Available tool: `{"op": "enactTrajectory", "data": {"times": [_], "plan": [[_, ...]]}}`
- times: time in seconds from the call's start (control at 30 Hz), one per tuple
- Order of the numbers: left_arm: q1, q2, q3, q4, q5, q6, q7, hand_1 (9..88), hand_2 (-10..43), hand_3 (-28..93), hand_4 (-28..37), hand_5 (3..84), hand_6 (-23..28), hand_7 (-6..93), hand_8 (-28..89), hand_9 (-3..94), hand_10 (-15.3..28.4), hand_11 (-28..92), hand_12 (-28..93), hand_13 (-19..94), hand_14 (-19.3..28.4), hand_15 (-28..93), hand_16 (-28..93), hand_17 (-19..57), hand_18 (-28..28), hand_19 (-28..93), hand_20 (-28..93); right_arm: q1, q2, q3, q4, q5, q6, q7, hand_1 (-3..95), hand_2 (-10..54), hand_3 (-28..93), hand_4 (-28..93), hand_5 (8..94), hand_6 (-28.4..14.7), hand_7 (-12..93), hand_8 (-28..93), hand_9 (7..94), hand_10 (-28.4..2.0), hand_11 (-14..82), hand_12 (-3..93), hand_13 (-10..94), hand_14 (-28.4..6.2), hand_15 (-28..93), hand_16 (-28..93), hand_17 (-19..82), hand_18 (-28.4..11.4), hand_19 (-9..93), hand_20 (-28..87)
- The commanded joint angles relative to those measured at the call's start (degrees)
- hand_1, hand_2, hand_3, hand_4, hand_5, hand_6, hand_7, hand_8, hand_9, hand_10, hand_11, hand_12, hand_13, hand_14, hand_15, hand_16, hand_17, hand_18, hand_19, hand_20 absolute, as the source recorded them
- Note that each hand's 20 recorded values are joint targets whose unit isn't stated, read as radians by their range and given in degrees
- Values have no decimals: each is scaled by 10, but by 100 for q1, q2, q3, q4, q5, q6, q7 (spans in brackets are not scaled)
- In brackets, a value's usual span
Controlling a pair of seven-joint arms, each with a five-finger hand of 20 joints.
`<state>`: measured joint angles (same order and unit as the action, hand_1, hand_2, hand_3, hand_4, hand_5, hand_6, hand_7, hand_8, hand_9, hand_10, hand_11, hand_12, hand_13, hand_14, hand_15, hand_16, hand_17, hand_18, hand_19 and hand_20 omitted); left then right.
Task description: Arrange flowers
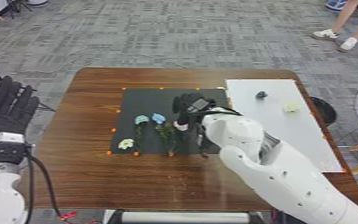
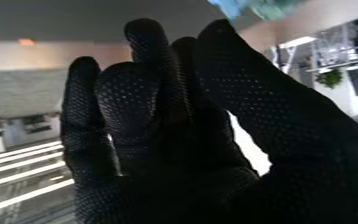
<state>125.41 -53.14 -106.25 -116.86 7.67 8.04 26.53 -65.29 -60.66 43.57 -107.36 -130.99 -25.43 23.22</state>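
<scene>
Brown table, white board beside black mat, right hand over the mat.

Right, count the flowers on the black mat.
4: white flower front left, teal flower beyond it, light blue flower beside that, pale pink flower by the right robot hand, which may hide more.

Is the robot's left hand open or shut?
Open. In the head view, the left hand has its fingers straight.
</scene>
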Motion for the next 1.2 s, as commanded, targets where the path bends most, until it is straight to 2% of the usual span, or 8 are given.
{"op": "enactTrajectory", "data": {"times": [0.03, 0.23, 0.4, 0.6, 0.77, 0.87, 0.93, 1.2], "plan": [[185, -82, -30, -69, -23, -18, 124, 222, 144, 712, -283, 402, 64, 86, -78, 297, 121, 147, 101, 220, 117, 182, -27, -40, 103, 186, 112, 123, 351, 520, -219, -197, -241, 228, 444, -95, 827, -235, 521, -37, 127, -100, 613, -156, 207, 192, 627, -124, 726, 371, 232, -242, 702, 337], [262, -106, -134, -86, -48, 25, 230, 222, 144, 713, -283, 401, 64, 85, -79, 297, 121, 147, 101, 220, 117, 181, -27, -40, 104, 184, 112, 212, 431, 1394, 193, 212, 93, 792, 437, -95, 827, -257, 483, -52, 106, -88, 502, -172, 147, 168, 576, -137, 709, 325, 227, -247, 710, 334], [217, -62, -124, -66, 10, 17, 216, 221, 143, 713, -283, 402, 64, 86, -78, 297, 121, 147, 101, 220, 117, 182, -27, -40, 104, 185, 112, 210, 769, 1941, 335, 430, -105, 1315, 409, -95, 815, -257, 471, -57, 97, -87, 485, -176, 136, 164, 565, -146, 717, 298, 225, -250, 718, 336], [272, -101, -131, -74, -32, 51, 234, 222, 143, 712, -283, 388, 58, 90, -79, 295, 120, 145, 101, 220, 117, 182, -26, -40, 104, 186, 112, 115, 1127, 2256, 650, 472, 183, 1828, 330, -95, 770, -245, 407, -81, 59, -73, 430, -202, 110, 166, 529, -172, 728, 277, 218, -266, 726, 337], [336, -34, -226, -103, -69, 154, 337, 225, 142, 711, -283, 383, 56, 90, -80, 290, 120, 144, 101, 221, 117, 182, -26, -41, 104, 186, 112, 308, 1257, 2369, 1011, 910, -391, 2143, 316, -95, 769, -255, 380, -84, 48, -70, 367, -210, 86, 157, 505, -188, 734, 267, 212, -272, 727, 336], [352, -22, -251, -94, -61, 99, 330, 225, 142, 712, -283, 379, 55, 93, -80, 288, 119, 143, 101, 221, 117, 183, -26, -40, 104, 186, 112, 337, 1411, 2381, 1069, 930, -839, 2092, 315, -95, 767, -260, 374, -85, 43, -69, 350, -204, 82, 150, 502, -190, 739, 261, 206, -275, 727, 336], [355, -14, -246, -68, -94, -25, 351, 223, 142, 714, -283, 380, 56, 95, -80, 288, 119, 142, 101, 221, 117, 183, -26, -40, 104, 186, 112, 386, 1484, 2318, 1134, 1041, -1039, 2093, 318, -95, 769, -266, 369, -85, 39, -68, 339, -204, 79, 145, 494, -194, 745, 259, 200, -275, 724, 337], [374, -12, -254, -88, -50, -32, 385, 221, 137, 717, -283, 384, 59, 91, -80, 290, 118, 143, 103, 221, 117, 179, -25, -40, 104, 183, 111, 539, 1611, 2005, 1398, 901, -1536, 1896, 335, -95, 779, -282, 303, -90, 22, -64, 281, -199, 70, 132, 470, -195, 757, 240, 182, -271, 710, 341]]}}
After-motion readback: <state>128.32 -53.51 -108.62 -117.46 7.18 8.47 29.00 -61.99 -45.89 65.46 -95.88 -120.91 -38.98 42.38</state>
